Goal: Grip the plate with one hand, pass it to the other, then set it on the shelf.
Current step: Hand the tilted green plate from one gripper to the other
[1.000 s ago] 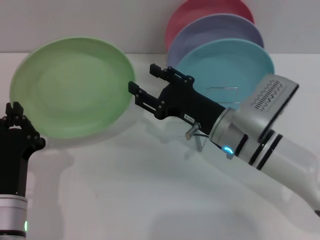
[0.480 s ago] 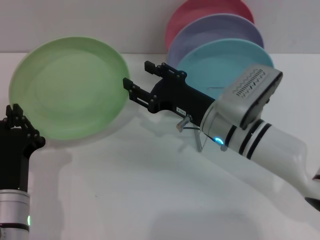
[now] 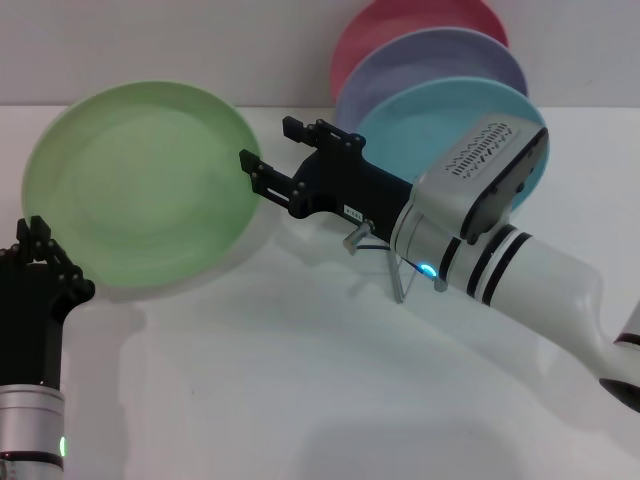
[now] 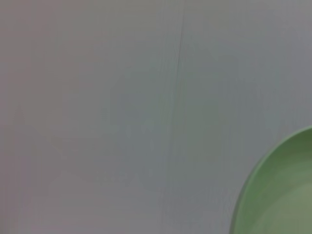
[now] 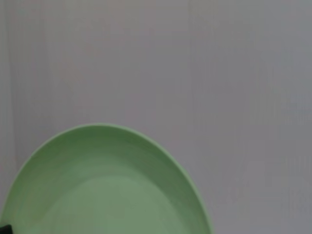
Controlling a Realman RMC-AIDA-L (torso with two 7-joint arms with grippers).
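In the head view, the plate (image 3: 140,185) is round, light green and matte, with a shallow raised rim and a slightly darker flat middle. It is tilted up, with its face toward the camera, at the left side over the white table (image 3: 300,400). The left gripper (image 3: 50,268) is at the plate's lower left edge, and its black fingers are closed on the rim there. The right gripper (image 3: 268,158) reaches in from the right; its two fingers are apart, one on each side of the plate's right edge, and I cannot tell if they touch it. Behind the right arm, the turquoise plate (image 3: 440,125), the lavender plate (image 3: 430,55) and a pink plate (image 3: 400,25) stand on the shelf (image 3: 400,280), of which only some thin wire shows. In the left wrist view, only a curved piece of the plate (image 4: 278,195) is seen against a plain grey surface. In the right wrist view, the plate (image 5: 107,185) fills the lower part, smooth and evenly green.
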